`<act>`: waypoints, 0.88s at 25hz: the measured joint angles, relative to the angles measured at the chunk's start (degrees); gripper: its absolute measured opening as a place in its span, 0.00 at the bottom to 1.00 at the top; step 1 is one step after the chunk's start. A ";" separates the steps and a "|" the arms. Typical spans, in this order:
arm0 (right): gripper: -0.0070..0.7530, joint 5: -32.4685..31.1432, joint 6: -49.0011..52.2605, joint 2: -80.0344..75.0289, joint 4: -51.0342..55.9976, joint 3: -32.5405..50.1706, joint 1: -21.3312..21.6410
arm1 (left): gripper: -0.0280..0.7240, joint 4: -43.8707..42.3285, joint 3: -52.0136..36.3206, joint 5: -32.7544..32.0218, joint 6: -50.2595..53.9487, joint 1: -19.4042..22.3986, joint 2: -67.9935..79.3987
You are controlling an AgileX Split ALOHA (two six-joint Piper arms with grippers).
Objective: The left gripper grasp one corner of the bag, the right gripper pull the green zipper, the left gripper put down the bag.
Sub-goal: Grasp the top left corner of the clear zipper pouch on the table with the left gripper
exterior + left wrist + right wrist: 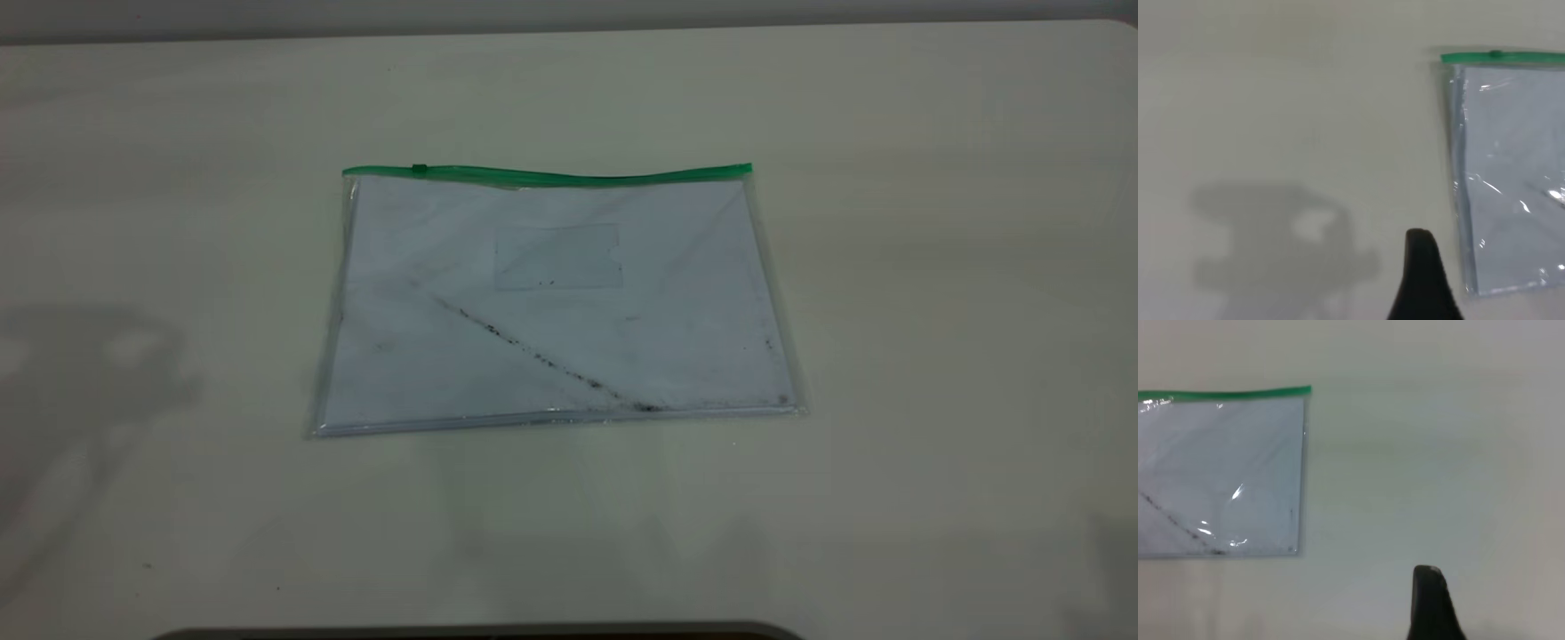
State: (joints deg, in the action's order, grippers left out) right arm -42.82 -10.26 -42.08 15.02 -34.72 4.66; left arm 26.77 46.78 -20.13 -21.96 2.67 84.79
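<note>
The bag (556, 302) lies flat in the middle of the table, clear plastic over white paper, with a dark diagonal smudge and a small clear pocket. The green zipper (569, 176) runs along its far long edge, with the slider tab (419, 169) near the left end. Neither gripper shows in the exterior view. In the left wrist view the left gripper (1421, 267) hovers over bare table beside the bag's left short edge (1511, 180), apart from it. In the right wrist view the right gripper (1429, 593) hovers over bare table, well off the bag's right end (1218, 473).
The pale table (889, 267) ends at a far edge along the top of the exterior view. A dark rounded edge (480, 633) shows at the bottom of that view. An arm's shadow falls on the table at the left (80, 373).
</note>
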 joint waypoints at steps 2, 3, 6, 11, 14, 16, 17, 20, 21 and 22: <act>0.70 1.16 -1.27 -4.75 1.22 -1.55 0.00 | 0.82 2.37 3.20 -0.06 -2.35 0.00 6.27; 0.70 1.88 -2.06 -7.27 1.81 -2.35 0.00 | 0.82 3.63 4.99 -0.36 -3.57 0.00 8.87; 0.70 3.79 -5.64 -13.63 3.35 -4.33 0.00 | 0.82 7.44 10.58 -1.40 -9.22 0.00 17.96; 0.70 6.18 -11.52 -22.52 6.67 -6.75 0.00 | 0.82 14.40 20.06 -3.69 -20.49 0.00 30.11; 0.70 7.49 -14.62 -26.77 8.94 -7.39 0.00 | 0.82 19.56 25.41 -6.23 -28.09 0.00 36.36; 0.70 8.78 -17.03 -29.12 10.65 -7.69 0.00 | 0.82 23.49 28.36 -7.94 -32.92 0.00 40.22; 0.70 9.51 -18.00 -30.28 11.58 -7.69 0.00 | 0.82 24.94 29.33 -8.55 -34.75 0.00 41.94; 0.70 10.63 -20.72 -32.90 13.66 -7.69 0.00 | 0.82 28.99 32.00 -9.59 -40.61 0.00 46.00; 0.70 11.10 -21.30 -33.60 14.04 -7.69 0.00 | 0.82 30.41 32.75 -9.86 -42.00 0.00 47.00; 0.70 11.54 -21.96 -34.10 14.39 -7.69 0.00 | 0.82 31.60 33.21 -10.15 -43.28 0.00 48.12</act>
State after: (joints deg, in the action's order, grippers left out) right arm -31.28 -32.23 -76.18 29.40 -42.41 4.66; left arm 58.38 79.99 -30.28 -65.24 2.67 132.92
